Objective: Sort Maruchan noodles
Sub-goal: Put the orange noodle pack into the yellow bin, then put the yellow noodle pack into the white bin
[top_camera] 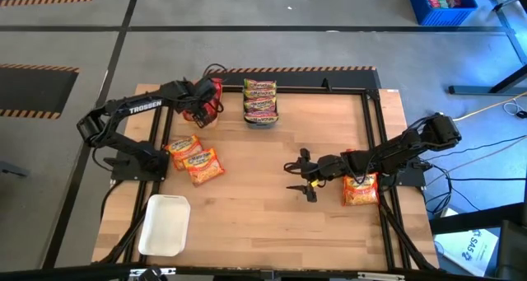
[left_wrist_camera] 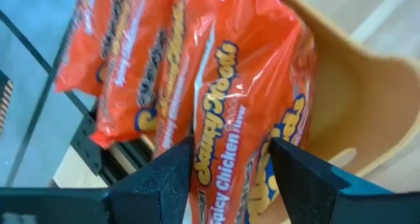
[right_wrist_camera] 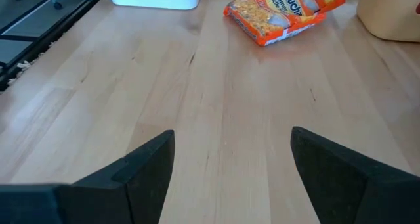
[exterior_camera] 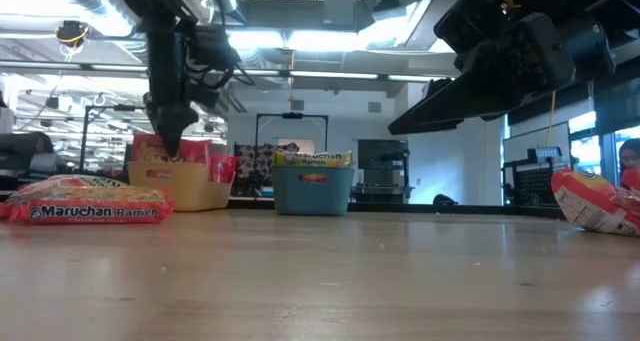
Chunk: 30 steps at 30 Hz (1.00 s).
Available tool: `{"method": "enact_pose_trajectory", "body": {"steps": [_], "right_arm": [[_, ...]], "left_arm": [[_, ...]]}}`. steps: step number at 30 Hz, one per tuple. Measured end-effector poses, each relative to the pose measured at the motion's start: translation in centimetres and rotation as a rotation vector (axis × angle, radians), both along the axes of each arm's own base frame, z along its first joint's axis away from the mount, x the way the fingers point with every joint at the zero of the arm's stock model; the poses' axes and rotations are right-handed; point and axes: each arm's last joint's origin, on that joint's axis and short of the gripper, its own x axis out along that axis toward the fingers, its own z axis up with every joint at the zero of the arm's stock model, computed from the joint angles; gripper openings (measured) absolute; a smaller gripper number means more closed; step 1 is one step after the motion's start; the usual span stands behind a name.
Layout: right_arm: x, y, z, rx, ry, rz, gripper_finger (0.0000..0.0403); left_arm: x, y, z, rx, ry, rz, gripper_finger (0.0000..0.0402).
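Several red Maruchan noodles packets (left_wrist_camera: 216, 86) stand on edge in a yellow tray (left_wrist_camera: 367, 106) at the table's far left. My left gripper (left_wrist_camera: 230, 152) is over them, pointing steeply down and open, with one finger on either side of a packet's upper edge. Green-edged packets (top_camera: 260, 96) are stacked in a blue-grey tray (top_camera: 262, 121) at the far middle. Two orange packets (top_camera: 183, 147) (top_camera: 204, 166) lie flat on the wood at the left. Another orange packet (top_camera: 360, 189) lies under my right arm. My right gripper (top_camera: 306, 180) hovers open over bare wood right of centre. My left gripper's fingers (left_wrist_camera: 174, 178) stand on either side of the "Spicy Chicken" packet's upper edge (left_wrist_camera: 226, 138), coming from above. I cannot tell whether they touch it. The packet stands on edge in the yellow tray among the other red ones.
A white tray (top_camera: 165, 223) sits at the near left. A black frame rail (top_camera: 375, 124) runs along the table's far and right sides. Bare wood lies in the middle and near part of the table (top_camera: 263, 223).
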Motion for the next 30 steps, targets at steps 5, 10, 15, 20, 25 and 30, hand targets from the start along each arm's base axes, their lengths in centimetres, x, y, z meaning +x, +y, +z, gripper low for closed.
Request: {"method": "enact_pose_trajectory", "body": {"steps": [5, 10, 15, 20, 25, 30], "right_arm": [[0.0, 0.0, 0.0, 0.001, -0.004, 0.000, 0.0287], [0.1, 0.0, 0.1, 0.002, -0.012, 0.000, 0.0287], [0.1, 0.0, 0.1, 0.003, -0.013, 0.000, 0.0287], [0.1, 0.0, 0.3, 0.006, -0.027, 0.000, 0.0287], [0.2, 0.2, 0.6, 0.083, 0.160, -0.041, 0.0287], [-0.4, 1.8, 2.7, 0.077, 0.345, -0.130, 0.0287]], "left_arm": [[0.1, -0.3, -0.2, -0.009, 0.011, -0.013, 0.0195], [1.0, -0.9, 1.5, 0.026, -0.016, -0.078, 0.0195], [1.5, -2.4, 4.3, 0.103, -0.101, -0.130, 0.0195], [2.5, -4.9, 6.6, 0.153, -0.323, -0.219, 0.0195], [4.9, -7.7, 6.9, 0.099, -0.547, -0.368, 0.0195], [6.9, -10.1, 5.0, -0.015, -0.593, -0.473, 0.0195]]}}
